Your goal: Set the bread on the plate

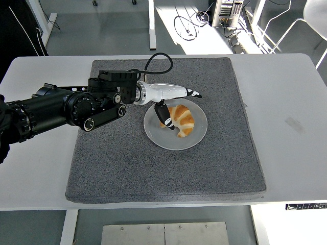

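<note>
**Head view: bread on the plate, hand letting go**

Head view shows the bread [180, 119], a croissant, lying on the white plate [196, 138], which sits on the grey mat [127, 163] covering the worktop [291, 127]. The left hand [173, 102] hovers over the plate's far-left rim, fingers [191, 93] spread apart and clamped on nothing, thumb just beside the croissant. The placing looks done; what's left, by this judgement, is only pulling the arm clear. No right hand shows.
</note>
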`<state>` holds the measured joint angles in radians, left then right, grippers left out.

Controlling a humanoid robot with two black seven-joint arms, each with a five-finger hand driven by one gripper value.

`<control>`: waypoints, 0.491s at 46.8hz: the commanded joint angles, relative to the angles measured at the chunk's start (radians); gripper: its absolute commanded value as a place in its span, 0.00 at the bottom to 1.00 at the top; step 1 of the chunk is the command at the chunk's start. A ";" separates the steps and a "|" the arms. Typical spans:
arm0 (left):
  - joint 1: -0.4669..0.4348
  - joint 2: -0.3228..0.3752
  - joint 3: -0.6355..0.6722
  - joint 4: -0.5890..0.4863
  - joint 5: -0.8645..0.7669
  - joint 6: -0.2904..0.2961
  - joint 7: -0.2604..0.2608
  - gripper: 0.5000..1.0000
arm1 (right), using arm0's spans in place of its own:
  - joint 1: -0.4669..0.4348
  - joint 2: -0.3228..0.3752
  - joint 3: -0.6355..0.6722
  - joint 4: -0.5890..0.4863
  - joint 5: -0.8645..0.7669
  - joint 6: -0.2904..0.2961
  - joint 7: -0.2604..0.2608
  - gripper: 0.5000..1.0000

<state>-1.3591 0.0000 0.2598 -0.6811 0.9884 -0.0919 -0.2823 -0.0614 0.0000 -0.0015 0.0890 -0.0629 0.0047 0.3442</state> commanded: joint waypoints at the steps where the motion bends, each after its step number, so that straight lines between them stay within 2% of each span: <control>1: -0.021 0.000 -0.002 -0.006 -0.039 -0.002 0.000 0.96 | 0.000 0.000 0.000 0.000 0.000 0.000 0.001 1.00; 14: -0.161 0.000 -0.019 -0.009 -0.215 -0.015 0.000 0.96 | 0.000 0.000 0.000 0.000 0.000 0.000 0.001 1.00; 19: -0.178 0.000 -0.020 -0.002 -0.250 -0.020 0.003 0.96 | 0.000 0.000 0.000 0.000 0.000 0.000 0.001 1.00; 23: -0.175 0.026 -0.020 0.001 -0.306 -0.020 0.005 0.96 | 0.000 0.000 0.000 0.000 0.000 0.000 0.001 1.00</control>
<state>-1.5356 0.0100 0.2398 -0.6827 0.7171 -0.1122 -0.2796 -0.0614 0.0000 -0.0015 0.0890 -0.0629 0.0047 0.3448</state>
